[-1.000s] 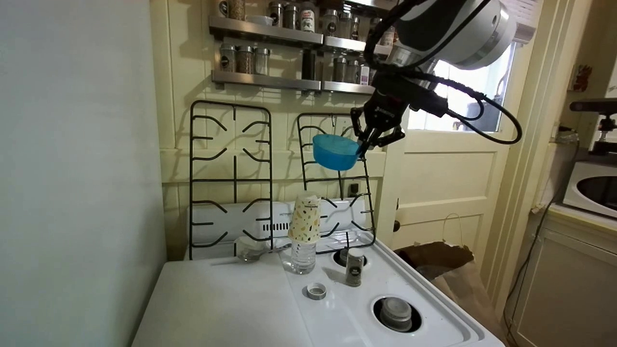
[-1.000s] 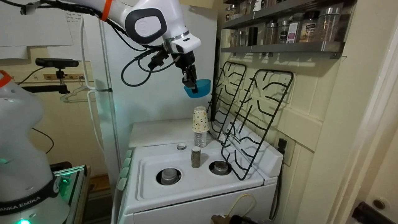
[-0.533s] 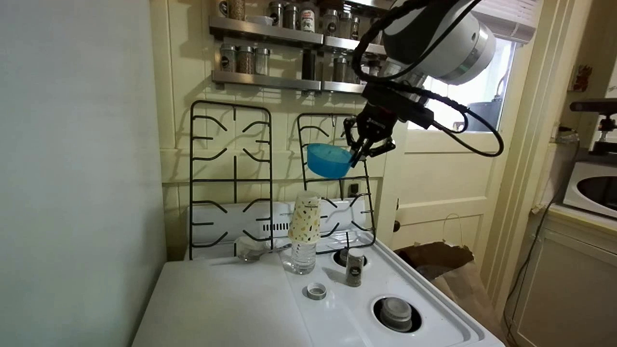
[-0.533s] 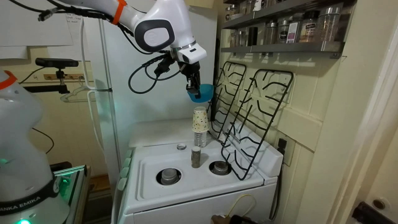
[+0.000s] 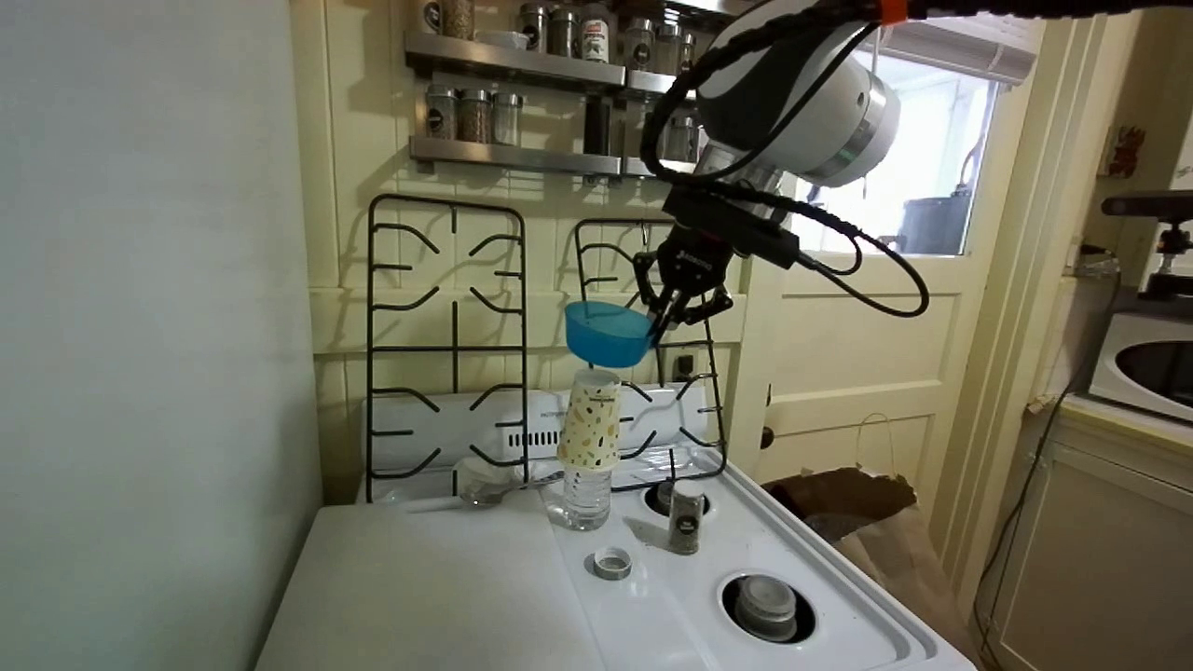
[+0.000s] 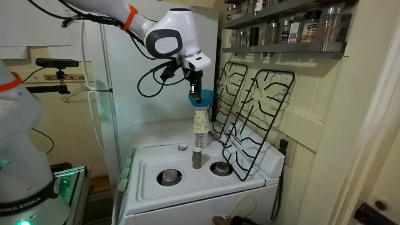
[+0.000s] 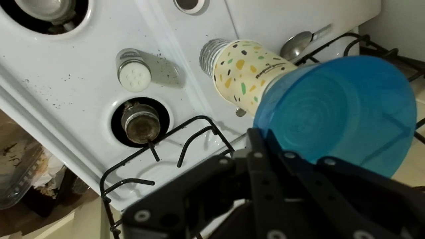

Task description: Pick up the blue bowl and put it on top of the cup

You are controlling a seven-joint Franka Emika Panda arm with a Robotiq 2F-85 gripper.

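Counts: 1 bowl (image 5: 606,341), 1 cup (image 5: 590,424), 1 hand (image 7: 262,132). Hand pinches the bowl by its wall, on one side. Bowl is held right over the cup, open side up, tilted a bit low on the hand side; touching cup or not, can't tell. Cup is upside down on 1 clear bottle (image 5: 587,503), which stands upright on the tabletop (image 6: 203,185). Also there: 1 shaker (image 5: 685,522), upright, near the bottle; 1 ring (image 5: 611,571), flat, nearby; 1 spoon (image 7: 296,45), lying near the bottle; 2 burners (image 6: 170,177); 2 grates (image 5: 455,349) leaning at the wall (image 5: 550,238) behind. Jars (image 5: 474,118) on 2 shelf rows (image 5: 513,156) above, some out of view, so no count. In the way: bowl hides the cup's top end in wrist view; grates show behind the bowl, gap unclear.
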